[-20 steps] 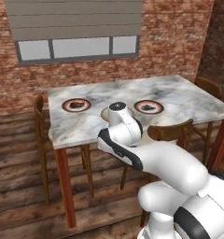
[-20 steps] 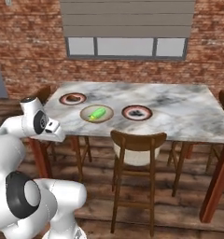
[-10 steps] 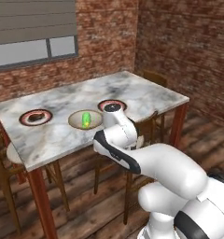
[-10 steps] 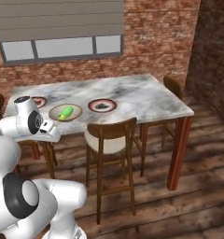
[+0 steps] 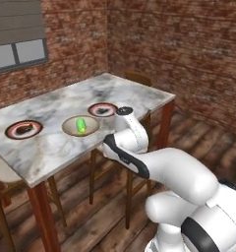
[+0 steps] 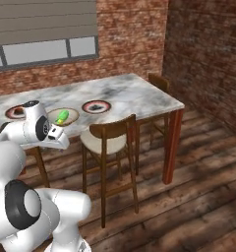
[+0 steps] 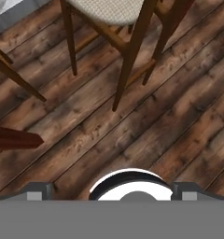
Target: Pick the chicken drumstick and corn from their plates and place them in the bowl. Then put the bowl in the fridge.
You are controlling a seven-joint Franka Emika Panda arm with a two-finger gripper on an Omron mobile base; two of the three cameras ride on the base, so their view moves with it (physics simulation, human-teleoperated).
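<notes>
Corn [image 5: 81,125] lies in bowl [image 5: 70,129] between two plates [image 5: 23,129] on table [image 5: 120,91]; we note gripper [image 7: 112,190] spread wide, empty.

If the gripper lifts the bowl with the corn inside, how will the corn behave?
The corn looks elongated and rounded, so it probably rolls if the bowl tilts. The bowl appears shallow, so its low rim may hold the corn poorly.

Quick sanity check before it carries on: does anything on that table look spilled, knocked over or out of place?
Nothing stands out. The corn lies inside the bowl, between the two plates, all flat on the marble table. No spills.
</notes>
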